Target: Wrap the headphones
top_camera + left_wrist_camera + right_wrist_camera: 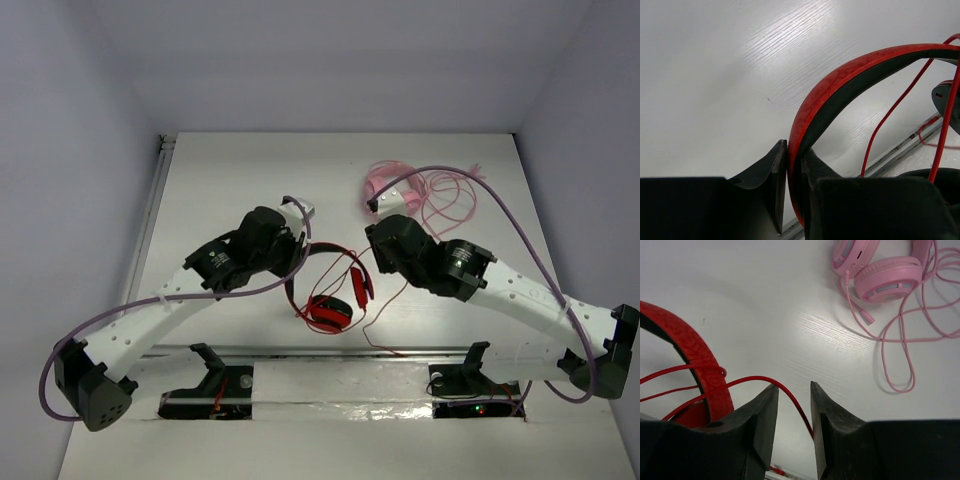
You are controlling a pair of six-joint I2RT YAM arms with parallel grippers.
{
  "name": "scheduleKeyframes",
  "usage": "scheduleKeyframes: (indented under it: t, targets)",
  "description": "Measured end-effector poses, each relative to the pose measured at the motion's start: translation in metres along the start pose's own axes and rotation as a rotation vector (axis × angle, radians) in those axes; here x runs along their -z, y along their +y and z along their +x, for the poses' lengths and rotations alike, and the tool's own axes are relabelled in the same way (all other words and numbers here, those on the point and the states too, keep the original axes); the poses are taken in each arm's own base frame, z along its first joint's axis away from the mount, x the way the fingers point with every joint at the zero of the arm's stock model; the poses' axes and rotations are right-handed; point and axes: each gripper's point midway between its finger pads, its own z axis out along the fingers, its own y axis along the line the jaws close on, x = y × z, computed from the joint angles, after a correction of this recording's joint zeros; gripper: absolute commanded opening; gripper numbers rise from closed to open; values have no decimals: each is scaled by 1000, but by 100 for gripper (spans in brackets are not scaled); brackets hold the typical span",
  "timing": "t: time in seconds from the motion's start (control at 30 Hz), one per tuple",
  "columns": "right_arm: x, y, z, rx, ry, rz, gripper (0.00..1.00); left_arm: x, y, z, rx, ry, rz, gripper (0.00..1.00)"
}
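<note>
The red headphones (330, 296) are held up over the middle of the table, cups toward the near edge, with the thin red cable (385, 320) trailing to the right. My left gripper (297, 252) is shut on the red headband (850, 70), which runs up between its jaws (794, 152). My right gripper (376, 248) is open just right of the headband (695, 352). In the right wrist view (792, 387) the red cable (747, 379) loops across and passes down between the parted fingers without being clamped.
Pink headphones (385, 190) with a tangled pink cable (450, 200) lie at the back right, also in the right wrist view (885, 277). A metal rail (330, 351) runs along the near table edge. White walls enclose the table.
</note>
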Motion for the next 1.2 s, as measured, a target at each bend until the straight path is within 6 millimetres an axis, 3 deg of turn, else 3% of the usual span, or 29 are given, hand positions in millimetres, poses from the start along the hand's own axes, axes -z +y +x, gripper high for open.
scheduleKeyframes:
  t: [0.17, 0.3, 0.47, 0.77, 1.03, 1.2]
  targets:
    - [-12, -4, 1, -72, -35, 4, 32, 0, 1, -12, 29, -26, 14, 0]
    - [-23, -4, 12, -157, -49, -37, 32, 6, 8, -35, 90, -89, 33, 0]
    - [-45, -12, 10, -299, -75, -57, 44, 16, 30, -71, 214, -205, 38, 0]
    - [-64, 31, -9, -448, -234, -290, 49, 26, 25, -99, 303, -315, 87, 0]
    - [-75, 47, 18, -506, -242, -381, 62, 36, 33, -116, 354, -373, 65, 0]
    - [-60, 47, 27, -530, -256, -428, 68, 41, 40, -125, 383, -413, 36, 0]
